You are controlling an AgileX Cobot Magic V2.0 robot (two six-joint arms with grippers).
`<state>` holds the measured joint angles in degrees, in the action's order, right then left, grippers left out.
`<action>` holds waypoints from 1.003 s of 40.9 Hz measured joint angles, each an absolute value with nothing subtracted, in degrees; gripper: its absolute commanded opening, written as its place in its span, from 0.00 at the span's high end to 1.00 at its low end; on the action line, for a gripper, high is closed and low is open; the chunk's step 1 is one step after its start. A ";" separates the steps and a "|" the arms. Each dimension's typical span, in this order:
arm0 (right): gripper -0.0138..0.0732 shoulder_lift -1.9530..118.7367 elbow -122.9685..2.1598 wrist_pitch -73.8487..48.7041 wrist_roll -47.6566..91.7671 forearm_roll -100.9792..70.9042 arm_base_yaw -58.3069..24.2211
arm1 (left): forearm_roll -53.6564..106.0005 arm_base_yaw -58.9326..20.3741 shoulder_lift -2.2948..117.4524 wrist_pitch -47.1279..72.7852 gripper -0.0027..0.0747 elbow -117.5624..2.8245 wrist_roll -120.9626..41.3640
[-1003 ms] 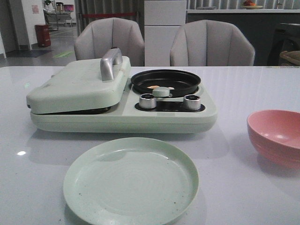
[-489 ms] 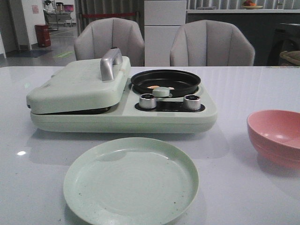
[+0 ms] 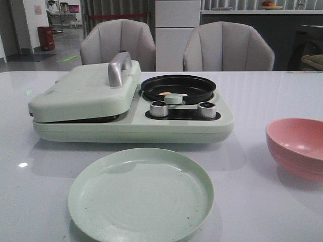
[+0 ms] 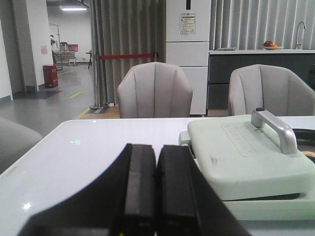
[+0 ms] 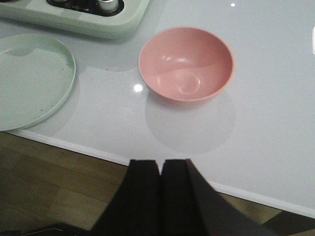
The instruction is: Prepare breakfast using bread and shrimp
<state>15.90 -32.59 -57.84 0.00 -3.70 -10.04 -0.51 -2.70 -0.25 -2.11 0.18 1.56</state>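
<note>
A pale green breakfast maker [image 3: 126, 123] stands mid-table with its lid [image 3: 83, 91] shut; no bread shows. Small orange-pink shrimp pieces [image 3: 165, 93] lie in its black round pan [image 3: 178, 86]. An empty pale green plate [image 3: 141, 194] lies in front of it. My left gripper [image 4: 156, 150] is shut and empty, low over the table to the left of the lid [image 4: 246, 157]. My right gripper [image 5: 160, 164] is shut and empty, above the table's front edge, near the pink bowl [image 5: 185, 64]. Neither gripper shows in the front view.
The empty pink bowl [image 3: 298, 146] sits at the right. Two knobs [image 3: 159, 108] are on the maker's front, and a metal handle [image 3: 119, 68] is on the lid. Two grey chairs [image 3: 227, 48] stand behind the table. The plate also shows in the right wrist view [image 5: 29, 81].
</note>
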 measured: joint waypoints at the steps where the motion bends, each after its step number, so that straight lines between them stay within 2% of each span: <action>1: 0.80 15.90 -32.59 -57.84 0.00 -3.70 -10.04 | -0.51 -2.70 -0.25 -2.11 0.84 0.18 1.56; 15: 0.80 15.18 -32.44 -57.49 0.00 -2.99 -9.73 | -0.51 -2.70 -0.25 -2.21 0.83 0.18 1.56; 20: 0.80 11.93 -30.63 -54.04 0.00 -1.03 -6.27 | -0.51 -2.70 -0.25 -2.21 0.83 0.18 1.56; 28: 0.80 4.48 -19.45 -36.95 0.00 0.60 -0.05 | -0.51 -2.70 -0.25 -2.21 0.83 0.18 1.56; 41: 0.80 -0.62 0.68 -10.50 0.00 0.78 0.77 | -0.51 -2.70 -0.25 -2.21 0.84 0.18 1.56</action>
